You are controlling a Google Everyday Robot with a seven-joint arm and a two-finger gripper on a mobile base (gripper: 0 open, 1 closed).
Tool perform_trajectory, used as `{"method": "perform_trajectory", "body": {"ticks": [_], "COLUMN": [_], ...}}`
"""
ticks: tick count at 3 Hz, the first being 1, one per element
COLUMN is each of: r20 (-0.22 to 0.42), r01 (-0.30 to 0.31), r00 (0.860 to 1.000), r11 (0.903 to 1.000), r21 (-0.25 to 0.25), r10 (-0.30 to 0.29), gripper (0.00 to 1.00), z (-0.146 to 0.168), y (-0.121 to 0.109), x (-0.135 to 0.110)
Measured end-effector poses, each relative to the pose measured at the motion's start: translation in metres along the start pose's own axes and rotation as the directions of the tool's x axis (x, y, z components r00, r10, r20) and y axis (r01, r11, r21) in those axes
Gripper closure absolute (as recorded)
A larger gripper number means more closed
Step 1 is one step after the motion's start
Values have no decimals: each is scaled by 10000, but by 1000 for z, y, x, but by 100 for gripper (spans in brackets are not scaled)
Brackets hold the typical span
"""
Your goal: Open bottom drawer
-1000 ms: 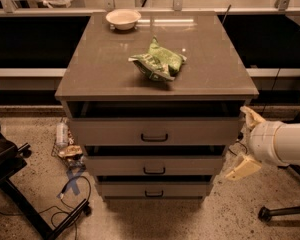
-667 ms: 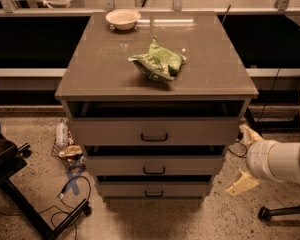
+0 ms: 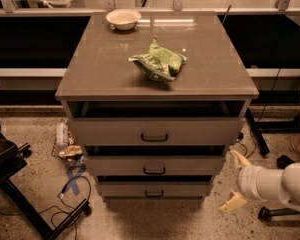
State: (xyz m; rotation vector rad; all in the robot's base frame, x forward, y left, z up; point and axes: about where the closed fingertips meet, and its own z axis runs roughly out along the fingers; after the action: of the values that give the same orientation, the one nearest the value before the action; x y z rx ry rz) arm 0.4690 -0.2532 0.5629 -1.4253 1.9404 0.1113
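camera view showed my gripper (image 3: pixel 236 180) at four o'clock in the scene, its two fingers spread wide, just right of the cabinet (image 3: pixel 155 79) near the floor. the bottom drawer (image 3: pixel 125 189) sat at six o'clock, lowest of three, its black handle (image 3: pixel 154 194) apart from my fingers.

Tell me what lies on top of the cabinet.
A white bowl near the back edge; a crumpled green bag mid-top, hiding anything under it. The gripper is open, right of the bottom drawer.
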Motion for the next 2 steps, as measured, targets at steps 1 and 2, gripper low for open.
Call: {"method": "perform_trajectory", "body": {"ticks": [1, 2], "r20": [512, 526], "r01": [11, 178], "r00": [9987, 9985], "r11": [9997, 9975], "r21": [-243, -677], "r10": [1, -143], "gripper": [0, 0], "z": [31, 63], "y": [13, 30], "x": [22, 41]}}
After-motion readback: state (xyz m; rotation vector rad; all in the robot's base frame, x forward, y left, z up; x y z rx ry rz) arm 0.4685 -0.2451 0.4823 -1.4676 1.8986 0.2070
